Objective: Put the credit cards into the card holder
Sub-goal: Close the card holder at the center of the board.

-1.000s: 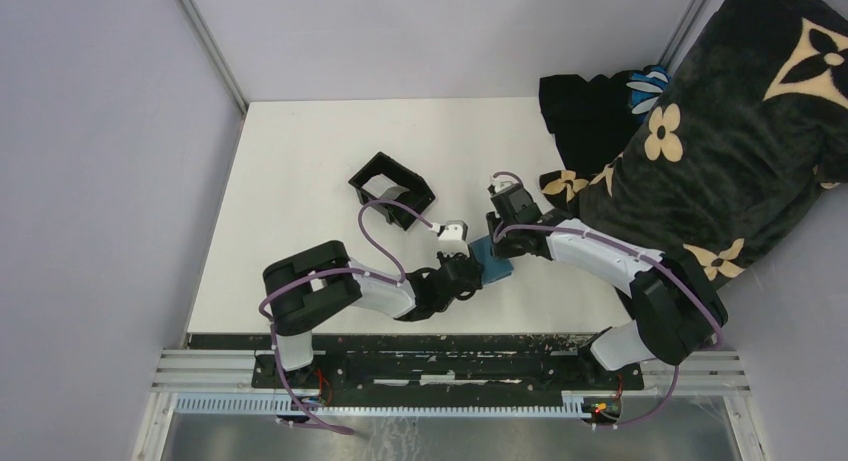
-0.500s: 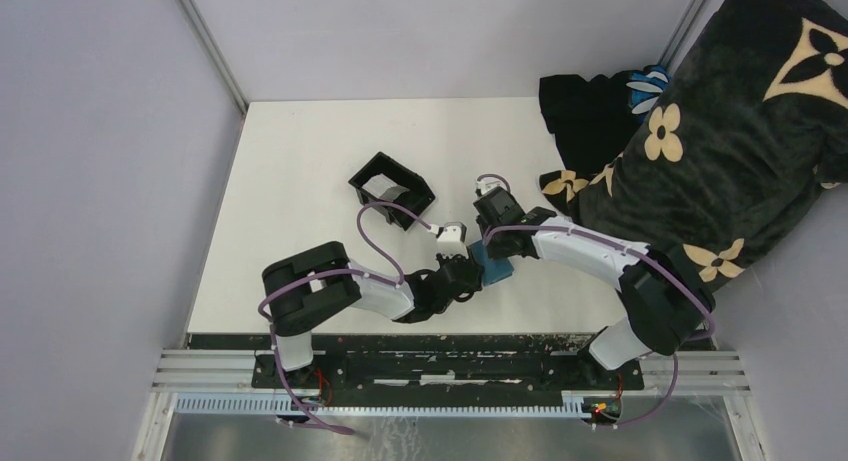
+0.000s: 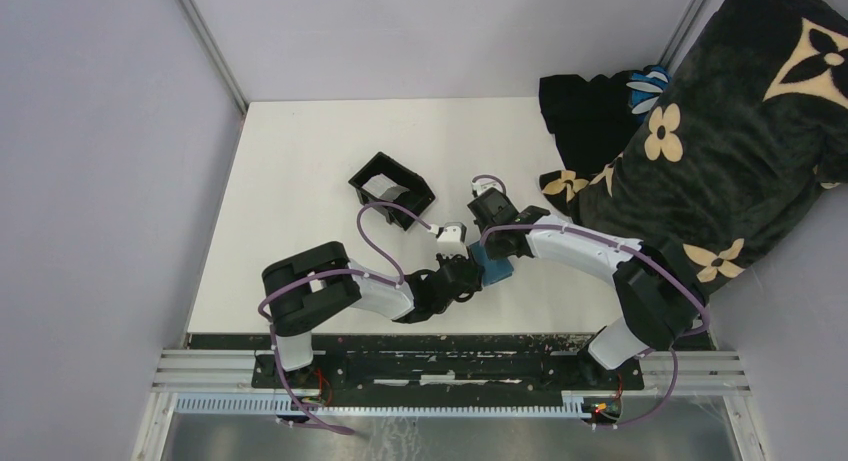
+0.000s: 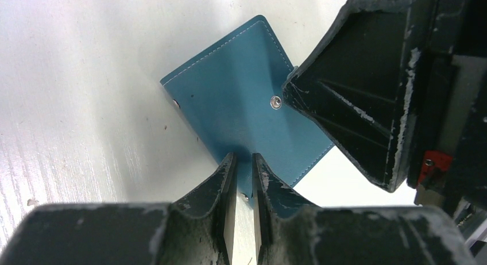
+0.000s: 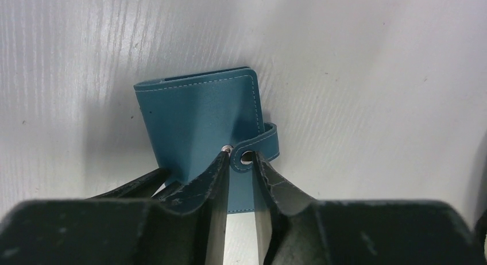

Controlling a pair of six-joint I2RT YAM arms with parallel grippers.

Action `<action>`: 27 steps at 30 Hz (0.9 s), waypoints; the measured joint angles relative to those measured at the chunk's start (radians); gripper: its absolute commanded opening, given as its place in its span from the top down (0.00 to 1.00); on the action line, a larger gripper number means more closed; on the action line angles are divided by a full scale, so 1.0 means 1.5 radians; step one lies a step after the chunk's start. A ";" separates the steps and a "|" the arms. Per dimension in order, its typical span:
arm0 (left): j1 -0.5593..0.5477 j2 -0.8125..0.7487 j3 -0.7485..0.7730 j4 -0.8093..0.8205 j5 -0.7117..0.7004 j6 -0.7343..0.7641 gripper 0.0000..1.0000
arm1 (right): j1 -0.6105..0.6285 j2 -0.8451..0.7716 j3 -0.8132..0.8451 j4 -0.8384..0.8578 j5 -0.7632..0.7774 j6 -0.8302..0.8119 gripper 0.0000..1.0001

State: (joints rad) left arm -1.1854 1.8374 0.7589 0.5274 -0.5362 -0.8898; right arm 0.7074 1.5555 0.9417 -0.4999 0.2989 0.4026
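Note:
The card holder [image 3: 495, 270] is a teal-blue wallet lying closed on the white table, between my two grippers. In the left wrist view my left gripper [image 4: 244, 161] is shut on its near edge [image 4: 230, 98]. In the right wrist view my right gripper [image 5: 241, 157] has its fingers closing around the wallet's snap strap [image 5: 267, 139], and the wallet body [image 5: 195, 112] lies just beyond. From above, the left gripper [image 3: 468, 274] meets the wallet from the left and the right gripper [image 3: 489, 245] from the far side. No credit cards show plainly. Pale shapes sit inside the black box.
A black open-topped box [image 3: 391, 189] stands tilted behind and left of the wallet. A dark blanket with cream flower marks [image 3: 720, 131] is piled over the table's right side. The table's near edge [image 3: 400, 333] runs just behind the arm bases.
My right gripper has turned a little over the wallet's far side at the strap. The left gripper and the wallet have stayed put.

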 measured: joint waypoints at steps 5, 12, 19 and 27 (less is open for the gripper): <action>0.000 0.000 0.000 0.000 0.000 0.000 0.78 | 0.003 0.004 0.005 -0.004 0.011 -0.001 0.82; 0.000 0.000 0.000 0.001 0.000 0.000 0.78 | 0.004 0.011 0.008 -0.013 0.016 -0.003 0.87; 0.000 0.000 0.000 0.001 0.000 0.000 0.78 | 0.007 0.011 0.010 -0.027 0.032 -0.004 0.75; 0.000 0.000 -0.001 0.002 0.000 0.000 0.78 | 0.013 0.011 0.012 -0.032 0.047 -0.005 0.71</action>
State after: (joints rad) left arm -1.1854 1.8374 0.7578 0.5297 -0.5362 -0.8902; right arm 0.7269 1.5726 0.9596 -0.5484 0.3695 0.3946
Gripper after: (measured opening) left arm 0.228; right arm 0.281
